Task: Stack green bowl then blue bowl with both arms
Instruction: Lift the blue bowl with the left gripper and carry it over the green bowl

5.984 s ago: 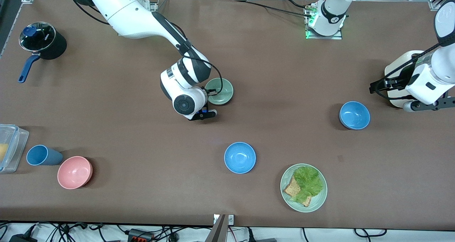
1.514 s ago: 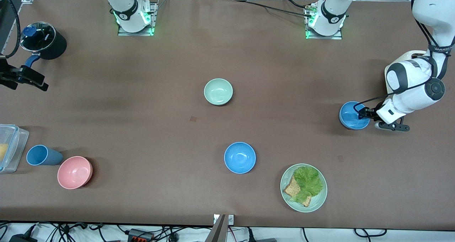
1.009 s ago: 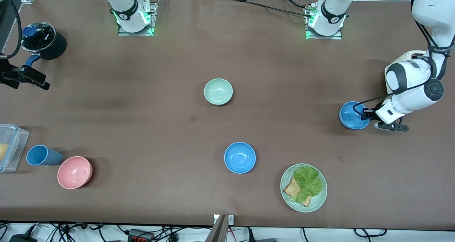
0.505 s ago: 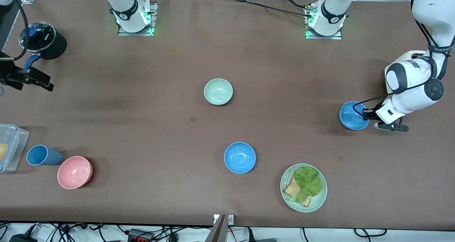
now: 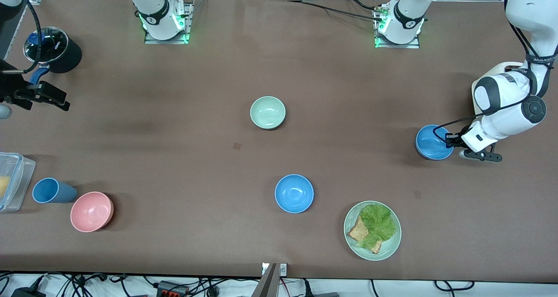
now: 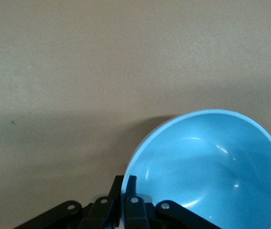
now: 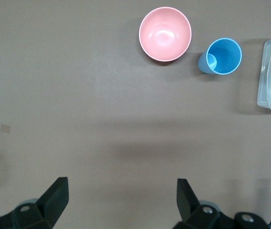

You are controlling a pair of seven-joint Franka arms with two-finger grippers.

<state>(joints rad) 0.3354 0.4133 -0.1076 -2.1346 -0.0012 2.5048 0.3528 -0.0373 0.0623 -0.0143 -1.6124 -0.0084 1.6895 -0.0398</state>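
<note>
My left gripper (image 5: 451,141) is now clamping the blue bowl (image 5: 432,142) at its three-o'clock rim — still on the table, well apart from the green bowl (image 5: 267,112). My right gripper (image 5: 41,97), fingers apart, is waiting aside — lift next.

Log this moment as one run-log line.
left gripper: shut on blue bowl rim | right gripper: open, waiting | green bowl: on table, unstacked

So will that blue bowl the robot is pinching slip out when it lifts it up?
It might. The blue bowl looks glossy, and the left gripper pinches only its thin rim, so it could tilt or slide. It seems stiff and probably light. The right gripper waits by the pot.
</note>
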